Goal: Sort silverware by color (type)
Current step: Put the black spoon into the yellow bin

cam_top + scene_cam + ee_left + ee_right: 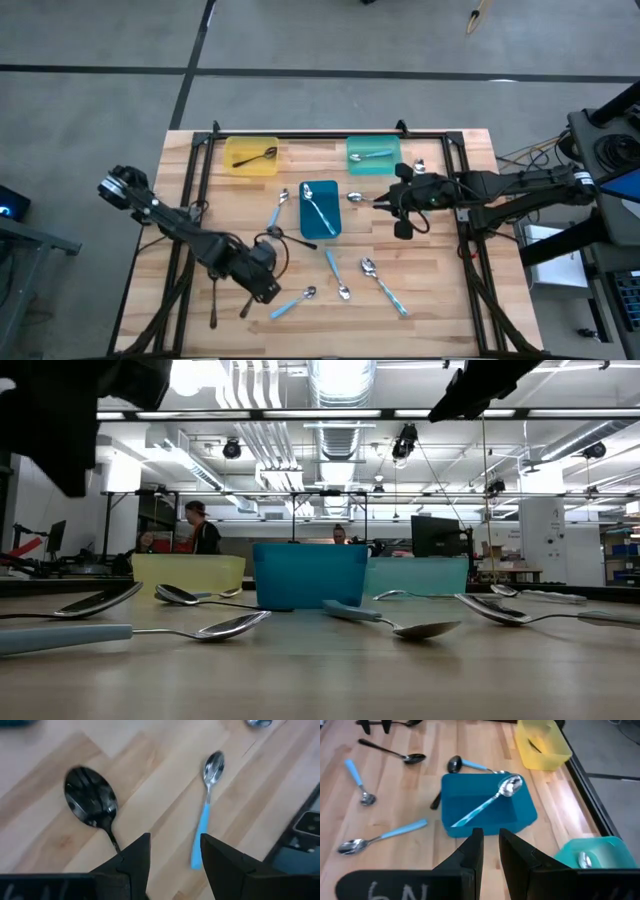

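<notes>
Spoons lie scattered on the wooden table (440,260). My left gripper (268,290) (175,837) hangs open above the near left part, tilted down, touching nothing. Beside it lie a black spoon (90,800), whose handle runs under one finger, and a blue-handled spoon (206,815) (295,302). My right gripper (383,203) (490,832) hovers just right of the blue tray (485,810), its fingers a narrow gap apart with nothing between them. A blue-handled spoon (490,800) lies in that tray. A black spoon (255,156) lies in the yellow tray (250,168), and a spoon (370,155) in the teal tray (373,168).
A silver spoon (355,197) lies on the table close under my right gripper. More blue-handled spoons (385,285) (335,272) (277,212) and black spoons (213,300) (275,232) lie around the blue tray. A dark frame (330,133) borders the table. People show in the room behind.
</notes>
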